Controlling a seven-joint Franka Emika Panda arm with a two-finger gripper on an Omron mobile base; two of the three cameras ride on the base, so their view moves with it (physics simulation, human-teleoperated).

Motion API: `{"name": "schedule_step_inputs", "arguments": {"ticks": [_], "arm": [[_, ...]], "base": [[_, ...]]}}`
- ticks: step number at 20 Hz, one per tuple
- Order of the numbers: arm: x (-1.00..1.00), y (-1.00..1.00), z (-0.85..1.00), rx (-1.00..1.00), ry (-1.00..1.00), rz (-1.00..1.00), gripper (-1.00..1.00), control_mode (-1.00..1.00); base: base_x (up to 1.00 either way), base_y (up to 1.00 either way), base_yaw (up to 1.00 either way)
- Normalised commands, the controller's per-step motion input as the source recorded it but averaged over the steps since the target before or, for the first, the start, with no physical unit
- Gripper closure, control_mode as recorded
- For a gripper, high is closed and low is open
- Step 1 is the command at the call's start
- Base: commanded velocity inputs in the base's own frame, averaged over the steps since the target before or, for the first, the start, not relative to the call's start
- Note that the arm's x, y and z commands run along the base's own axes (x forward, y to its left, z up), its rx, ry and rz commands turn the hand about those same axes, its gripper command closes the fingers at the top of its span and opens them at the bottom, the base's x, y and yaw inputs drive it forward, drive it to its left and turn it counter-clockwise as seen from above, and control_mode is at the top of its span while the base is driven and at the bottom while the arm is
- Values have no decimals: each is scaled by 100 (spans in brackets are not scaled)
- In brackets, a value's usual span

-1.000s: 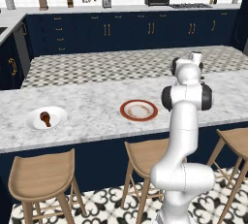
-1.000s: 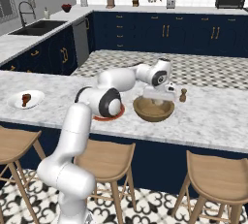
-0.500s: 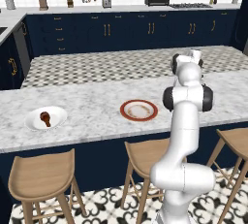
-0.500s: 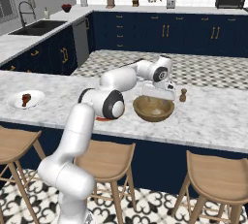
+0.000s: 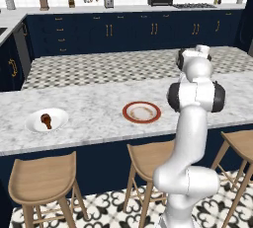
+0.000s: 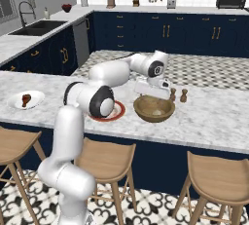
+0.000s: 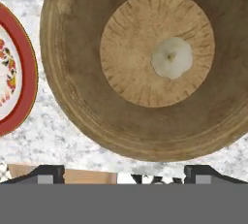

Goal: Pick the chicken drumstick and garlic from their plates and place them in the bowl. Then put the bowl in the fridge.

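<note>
With my gripper (image 7: 124, 172) spread wide and empty above the bowl (image 7: 77, 77), garlic (image 7: 172, 58) resting near the centre of its floor, I judge the drumstick (image 5: 46, 121) on the white plate (image 5: 59, 116) light, greasy, best pinched mid-shaft.

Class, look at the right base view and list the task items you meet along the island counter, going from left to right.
White plate with the chicken drumstick → red-rimmed plate → wooden bowl.
</note>
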Motion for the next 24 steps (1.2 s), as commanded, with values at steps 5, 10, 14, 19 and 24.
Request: {"name": "schedule_step_inputs", "arguments": {"ticks": [5, 10, 14, 19, 24], "arm": [[-83, 98, 83, 0, 0, -2, -100, -100], [-100, 100, 11, -7, 0, 0, -100, -100], [-100, 94, 23, -11, 0, 5, -100, -100], [-100, 69, 46, -8, 0, 8, -100, -100], [-100, 39, 5, -6, 0, 9, -100, -100]], "base": [[0, 0, 0], [0, 0, 0], [0, 0, 0], [0, 0, 0], [0, 0, 0]]}}
